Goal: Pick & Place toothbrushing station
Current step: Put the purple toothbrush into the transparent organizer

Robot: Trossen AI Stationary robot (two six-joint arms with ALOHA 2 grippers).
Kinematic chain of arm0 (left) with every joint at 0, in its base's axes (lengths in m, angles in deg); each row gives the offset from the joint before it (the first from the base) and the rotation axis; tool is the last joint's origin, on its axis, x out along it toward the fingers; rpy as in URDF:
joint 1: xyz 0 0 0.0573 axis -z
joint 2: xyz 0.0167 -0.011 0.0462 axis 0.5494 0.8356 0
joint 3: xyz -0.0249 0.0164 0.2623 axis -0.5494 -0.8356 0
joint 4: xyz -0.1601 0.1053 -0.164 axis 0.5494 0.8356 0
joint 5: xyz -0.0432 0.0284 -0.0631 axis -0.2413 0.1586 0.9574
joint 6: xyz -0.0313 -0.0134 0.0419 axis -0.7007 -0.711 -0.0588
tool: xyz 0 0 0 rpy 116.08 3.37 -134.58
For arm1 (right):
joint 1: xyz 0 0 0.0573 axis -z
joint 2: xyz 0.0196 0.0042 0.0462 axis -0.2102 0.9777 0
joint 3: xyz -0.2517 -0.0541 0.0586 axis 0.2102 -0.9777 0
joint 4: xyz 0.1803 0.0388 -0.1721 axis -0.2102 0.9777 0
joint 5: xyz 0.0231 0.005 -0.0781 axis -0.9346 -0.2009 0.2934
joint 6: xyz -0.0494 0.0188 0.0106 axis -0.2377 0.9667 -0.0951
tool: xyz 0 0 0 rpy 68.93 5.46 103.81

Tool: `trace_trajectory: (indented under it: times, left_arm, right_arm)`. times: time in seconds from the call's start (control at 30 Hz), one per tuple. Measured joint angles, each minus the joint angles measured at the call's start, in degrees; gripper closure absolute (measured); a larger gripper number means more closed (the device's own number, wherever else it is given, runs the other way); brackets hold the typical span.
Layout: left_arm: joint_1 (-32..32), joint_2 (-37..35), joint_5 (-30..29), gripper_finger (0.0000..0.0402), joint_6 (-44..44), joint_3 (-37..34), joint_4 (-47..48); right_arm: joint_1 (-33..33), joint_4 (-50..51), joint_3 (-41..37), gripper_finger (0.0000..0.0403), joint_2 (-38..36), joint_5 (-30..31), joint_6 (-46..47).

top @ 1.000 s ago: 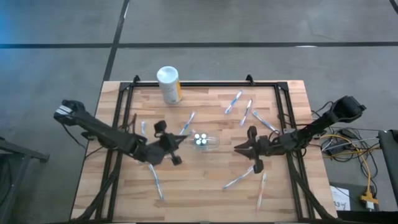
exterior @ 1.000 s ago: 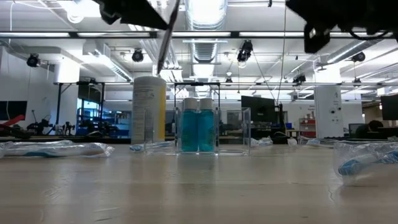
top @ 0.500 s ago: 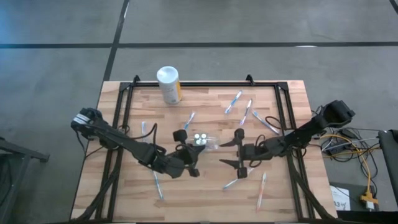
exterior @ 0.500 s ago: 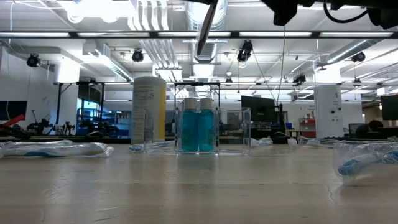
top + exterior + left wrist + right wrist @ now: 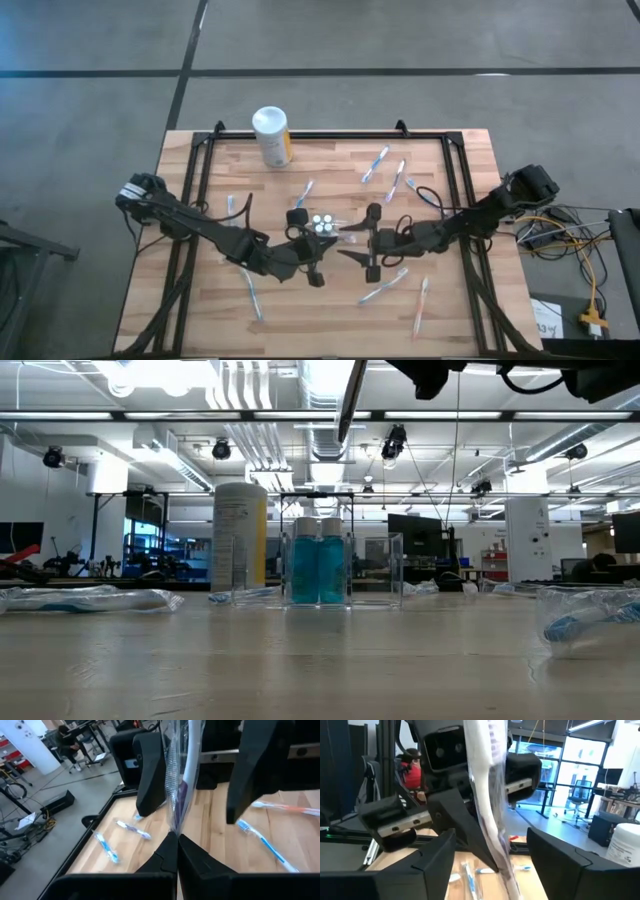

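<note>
One wrapped toothbrush [image 5: 182, 775], left gripper [image 5: 176, 840] pinching, right gripper [image 5: 490, 855] astride

A wrapped toothbrush [image 5: 181, 785] stands upright in the air, pinched at its lower end. The clear cup [image 5: 343, 569] holds four teal tubes [image 5: 318, 569]. Other toothbrushes [image 5: 385, 158] lie scattered, probably all wrapped.

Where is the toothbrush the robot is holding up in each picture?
High view: the held toothbrush is mid-table, beside the clear cup.
Low view: a dark slanted stick at top centre.
Left wrist view: upright in the middle, in clear wrap.
Right wrist view: upright in the middle.
Shared landmark: the white canister, seen in three views.
</note>
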State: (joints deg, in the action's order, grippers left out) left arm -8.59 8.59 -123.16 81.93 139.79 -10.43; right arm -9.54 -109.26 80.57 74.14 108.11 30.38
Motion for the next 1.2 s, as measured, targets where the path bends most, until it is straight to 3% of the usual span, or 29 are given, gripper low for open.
trace_trajectory:
  times: [0.33, 0.6, 0.77, 0.93, 1.2]
  left_arm:
    - [0.0, 0.0, 0.04, 0.0401, -0.09, -0.01, 0.02]
    - [-0.2, 0.0, 1.99, 0.0401, 0.06, -0.04, 0.03]
    - [-0.26, 0.0, 2.55, 0.0388, 0.88, -0.05, 0.16]
    - [0.3, -0.35, 2.38, 0.0368, -0.55, -0.05, 3.26]
    - [2.5, -0.77, 2.36, 0.0352, -2.4, -0.05, 9.33]
  right_arm:
    - [-0.07, -0.04, 0.31, 0.026, -0.11, -0.47, -0.34]
    - [0.02, 0.03, 0.45, 0.0379, -0.11, -0.35, -1.93]
    - [0.0, 1.77, 0.49, 0.0382, -0.76, 0.08, -2.24]
    - [0.0, 9.73, 0.43, 0.0384, -3.69, 4.5, -2.43]
    - [1.08, 20.67, 0.13, 0.0384, -8.85, 4.81, -0.88]
